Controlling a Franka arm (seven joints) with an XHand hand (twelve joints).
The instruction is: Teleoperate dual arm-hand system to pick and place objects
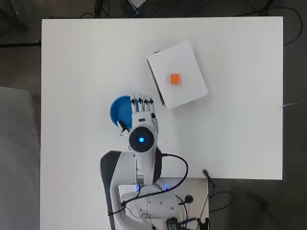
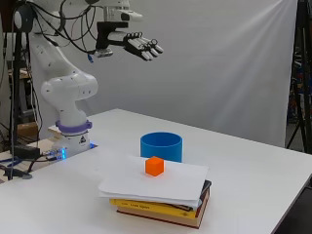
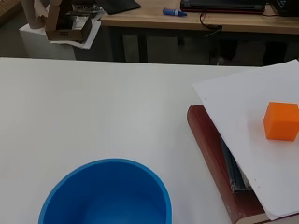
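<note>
An orange cube (image 1: 175, 79) (image 2: 154, 166) (image 3: 281, 121) rests on a white sheet of paper (image 1: 177, 74) (image 2: 146, 183) (image 3: 252, 107) that covers a stack of books (image 2: 165, 209) (image 3: 210, 149). A blue bowl (image 1: 119, 110) (image 2: 161, 146) (image 3: 105, 193) stands on the table to the left of the books, partly hidden under the hand in the overhead view. The hand (image 1: 142, 108) (image 2: 139, 45) hovers high above the table, over the bowl's right edge, open with its fingers straight and holding nothing.
The white table (image 1: 86, 72) (image 2: 253, 175) carries only the bowl and the book stack. The arm's base (image 1: 139, 191) (image 2: 73, 136) and cables sit at the near edge. Beyond the table, the wrist view shows desks and a cardboard box (image 3: 65, 23).
</note>
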